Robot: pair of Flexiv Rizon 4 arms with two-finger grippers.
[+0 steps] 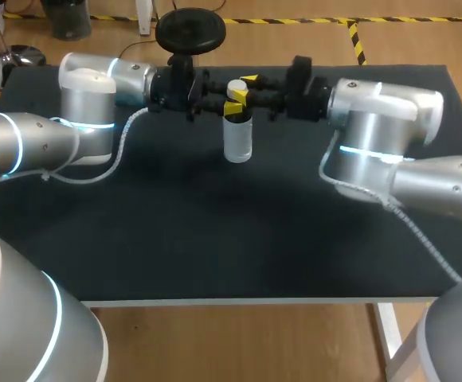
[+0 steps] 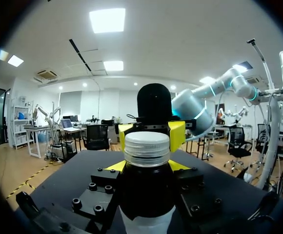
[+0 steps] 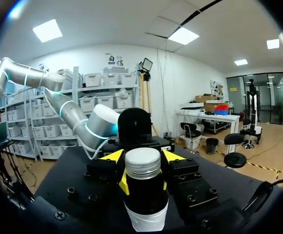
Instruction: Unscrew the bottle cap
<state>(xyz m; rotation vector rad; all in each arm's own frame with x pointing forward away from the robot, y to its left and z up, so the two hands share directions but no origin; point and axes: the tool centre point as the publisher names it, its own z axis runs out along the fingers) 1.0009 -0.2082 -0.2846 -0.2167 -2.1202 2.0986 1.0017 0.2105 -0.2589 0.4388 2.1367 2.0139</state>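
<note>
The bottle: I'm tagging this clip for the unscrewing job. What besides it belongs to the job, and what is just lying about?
Belongs to the job: the bottle; its cap; the left gripper, shut on the bottle; the right gripper, shut on the cap.
Not part of it: the black table beneath them; the round black stool, the bin and the other furniture around it.

Head view above, behind; 2 opposed wrist views close on bottle (image 1: pixel 237 140)
</note>
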